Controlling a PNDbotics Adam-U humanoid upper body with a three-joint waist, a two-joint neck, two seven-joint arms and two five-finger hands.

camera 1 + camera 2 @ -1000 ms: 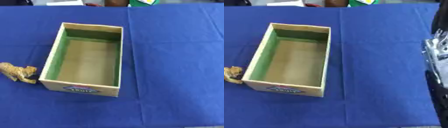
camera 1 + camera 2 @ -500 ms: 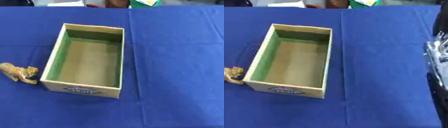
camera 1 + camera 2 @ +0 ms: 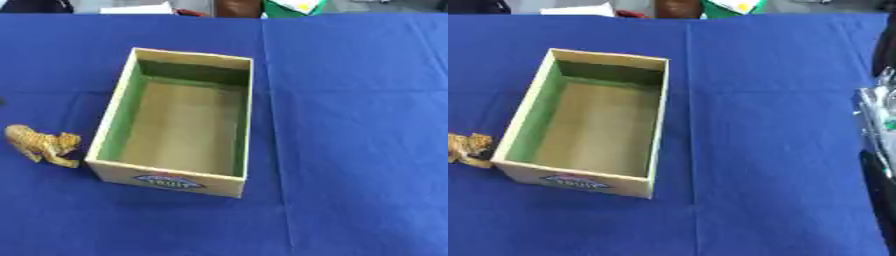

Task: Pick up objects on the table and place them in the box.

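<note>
At the tabletop's right edge in the right eye view, part of the robot's right arm [image 3: 878, 145] shows, silver and black; its hand cannot be made out, so whether it is released or clenched is impossible to tell, and the left hand is out of sight. The box [image 3: 248, 121] stands empty toward the left on the blue tabletop [image 3: 359, 125]. A toy tiger [image 3: 40, 144] stands just beside the box's near-left corner, likely the next pick: grasp it around the body and lift clear of the wall before lowering it inside.

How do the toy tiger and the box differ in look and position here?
The toy tiger is small, orange-striped and solid; the box is much larger, tan with green inner walls, open-topped and empty. The tiger stands outside the box, by its left wall. Both rest on the blue tablecloth.
</note>
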